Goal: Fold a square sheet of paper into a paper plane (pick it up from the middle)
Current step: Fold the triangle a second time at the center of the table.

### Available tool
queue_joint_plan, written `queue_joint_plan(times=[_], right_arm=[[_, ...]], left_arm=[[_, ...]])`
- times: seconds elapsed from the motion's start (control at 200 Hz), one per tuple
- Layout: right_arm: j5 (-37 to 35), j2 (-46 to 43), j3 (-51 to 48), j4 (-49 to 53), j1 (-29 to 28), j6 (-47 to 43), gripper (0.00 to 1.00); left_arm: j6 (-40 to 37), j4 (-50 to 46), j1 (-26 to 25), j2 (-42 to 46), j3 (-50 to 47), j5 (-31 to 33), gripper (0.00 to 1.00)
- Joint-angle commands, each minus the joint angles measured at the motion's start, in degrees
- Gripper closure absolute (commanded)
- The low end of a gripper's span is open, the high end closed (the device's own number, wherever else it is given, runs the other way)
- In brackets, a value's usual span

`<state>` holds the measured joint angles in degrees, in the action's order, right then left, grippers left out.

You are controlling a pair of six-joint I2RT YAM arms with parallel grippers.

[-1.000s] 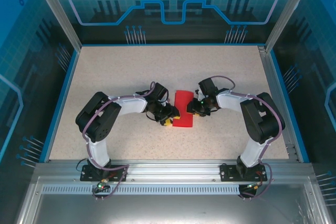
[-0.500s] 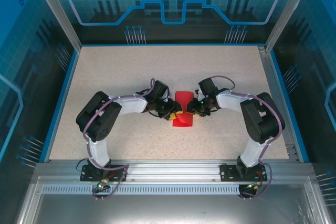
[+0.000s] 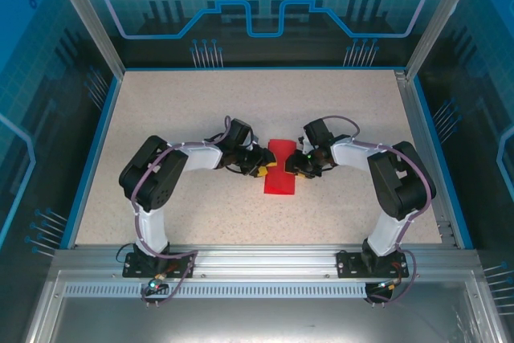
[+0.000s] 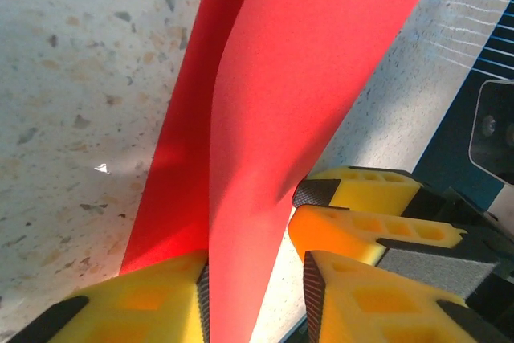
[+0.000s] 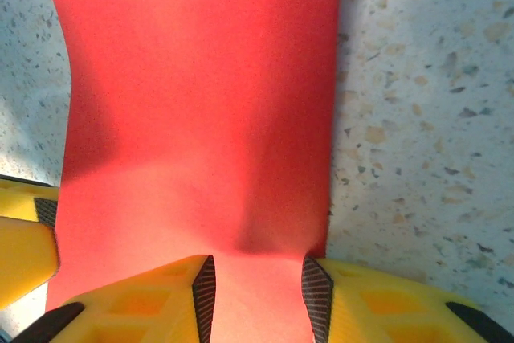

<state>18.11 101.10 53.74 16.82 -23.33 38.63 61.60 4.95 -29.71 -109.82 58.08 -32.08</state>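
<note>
Left gripper [image 3: 261,168] sits at the paper's [image 3: 281,181] left edge, jaws partly apart, a curled-up flap standing between them. The paper lies on the table [image 3: 201,102]. Right gripper [image 3: 295,168] straddles its right edge, jaws likewise partly apart.

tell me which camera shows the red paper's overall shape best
Top external view: the red paper shows nearly its whole outline. The left wrist view gives a close curled strip, cropped by the frame; the right wrist view a broad face, its far end cropped.
</note>
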Motion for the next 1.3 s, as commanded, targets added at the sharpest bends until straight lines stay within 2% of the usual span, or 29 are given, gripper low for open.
queue_joint_plan(times=[0.0,0.11,0.31,0.405,0.57,0.705,0.825,1.135,1.295], right_arm=[[1.69,0.02,-0.76,-1.56,-0.54,0.14,0.59],[2.80,-3.76,-0.14,-2.51,-0.57,-0.30,0.54],[-1.70,-12.06,-0.78,1.08,-1.93,-5.25,0.42],[-5.03,-15.84,-2.80,1.27,-5.52,-8.34,0.38],[-15.62,-19.61,-5.31,1.89,-15.52,-12.78,0.33],[-24.30,-19.31,-4.45,3.27,-22.51,-15.24,0.33],[-30.86,-16.89,-3.70,4.99,-25.71,-15.66,0.33],[-35.31,-10.61,2.34,6.16,-29.87,-16.42,0.38],[-37.76,-10.48,2.61,7.00,-30.72,-15.39,0.46]], left_arm=[[0.43,0.67,0.48,-1.10,0.63,-2.44,0.70],[0.34,0.54,0.76,-1.01,0.63,-2.31,0.82],[-0.29,-0.30,1.10,-0.58,1.29,-2.55,0.89],[-0.90,-1.67,1.14,-0.14,1.92,-2.55,0.92],[-0.99,-2.71,1.23,-0.07,2.72,-3.23,0.92],[-1.21,-3.27,1.17,0.04,3.30,-3.43,0.92],[-1.29,-3.63,1.16,0.04,3.53,-3.51,0.92],[-1.31,-3.81,1.13,-0.13,3.97,-3.70,0.92],[-1.34,-3.90,1.11,-0.09,3.79,-3.65,0.92]])
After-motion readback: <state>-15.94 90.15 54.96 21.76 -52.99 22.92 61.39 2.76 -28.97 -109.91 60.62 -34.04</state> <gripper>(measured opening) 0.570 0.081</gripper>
